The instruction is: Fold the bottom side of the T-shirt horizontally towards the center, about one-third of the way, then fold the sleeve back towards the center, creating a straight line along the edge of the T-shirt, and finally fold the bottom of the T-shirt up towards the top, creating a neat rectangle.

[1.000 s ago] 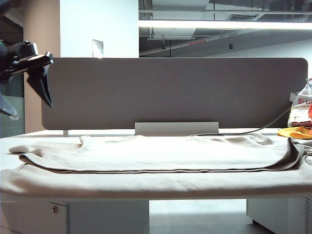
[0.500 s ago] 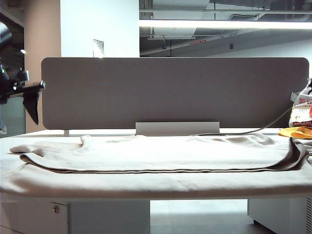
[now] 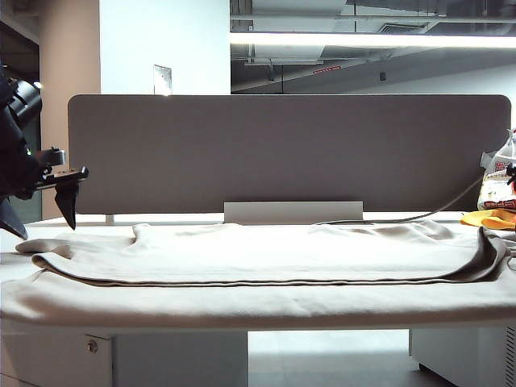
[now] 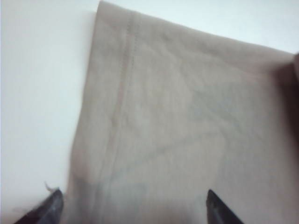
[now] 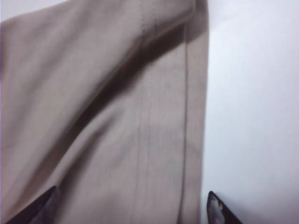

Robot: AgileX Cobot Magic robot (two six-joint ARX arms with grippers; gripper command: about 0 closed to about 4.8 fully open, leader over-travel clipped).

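T-shirt [image 3: 266, 258], soft, light, limp knit, is spread across the surface [image 3: 48, 230], lower frame. Left end effector [image 3: 40, 211] at left edge, right end effector [image 5: 131, 207] over a stitched edge: both wide open, empty. Hem corners are judged best pinched.

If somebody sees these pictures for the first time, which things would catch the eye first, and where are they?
The beige T-shirt dominates: it lies spread almost across the whole white table, with one layer already folded over along its length. At the far left of the exterior view, the left gripper hangs open just above the shirt's end. At the right edge, an orange-yellow cloth and a printed plastic bag add the only bright colour.
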